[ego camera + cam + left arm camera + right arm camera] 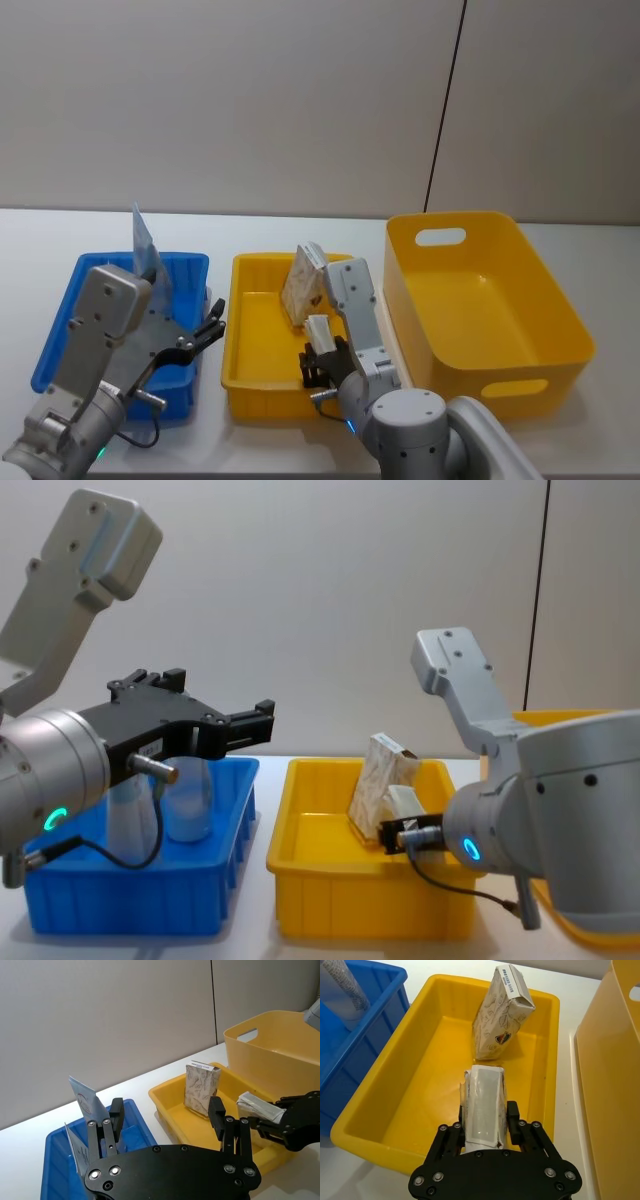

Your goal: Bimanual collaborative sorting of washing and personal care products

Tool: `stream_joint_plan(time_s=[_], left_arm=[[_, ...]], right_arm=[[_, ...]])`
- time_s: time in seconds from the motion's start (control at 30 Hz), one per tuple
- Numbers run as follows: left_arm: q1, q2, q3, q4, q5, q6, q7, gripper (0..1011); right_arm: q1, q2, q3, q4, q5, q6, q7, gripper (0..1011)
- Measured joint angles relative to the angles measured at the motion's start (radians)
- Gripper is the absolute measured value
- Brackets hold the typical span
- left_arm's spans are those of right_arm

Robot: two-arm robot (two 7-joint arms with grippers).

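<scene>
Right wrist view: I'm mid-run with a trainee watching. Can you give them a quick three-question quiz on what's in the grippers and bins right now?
1. True or false: the right gripper is shut on the small whitish pack.
2. Pick one: the beige mottled carton stands in A) the blue bin, B) the shallow yellow tray, C) the deep yellow bin.
3. Fill in: the left gripper has its fingers ___ and holds nothing.

Key: 1 true; 2 B; 3 open.
</scene>
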Motion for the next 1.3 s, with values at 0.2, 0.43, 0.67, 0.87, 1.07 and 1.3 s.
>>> stream_joint_plan(time_s=[0.2, 0.43, 0.67, 0.87, 1.07, 1.3], left_arm=[[0.0, 0.0, 0.0, 0.0, 0.0, 0.0, 0.0, 1001], [0.0, 0.0, 0.0, 0.0, 0.0, 0.0, 0.0, 1001], [0.0, 0.0, 0.0, 0.0, 0.0, 0.0, 0.0, 1001], [0.0, 0.0, 0.0, 0.0, 0.0, 0.0, 0.0, 1001], [0.0, 0.0, 0.0, 0.0, 0.0, 0.0, 0.0, 1001], [0.0, 0.0, 0.0, 0.0, 0.0, 0.0, 0.0, 1001]], right_arm=[[0.002, -0.004, 0.002, 0.003, -0.009, -0.006, -0.006, 367], [-0.001, -0.005, 0.002, -0.001, -0.021, -0.028, -0.01, 366], [-0.012, 0.0, -0.003, -0.017, -0.038, -0.09, -0.012, 366], [-0.02, 0.006, -0.007, -0.034, -0.05, -0.148, -0.011, 366], [-0.031, 0.014, -0.004, -0.057, -0.058, -0.227, -0.009, 367], [-0.047, 0.025, 0.014, -0.097, -0.059, -0.317, -0.007, 366]])
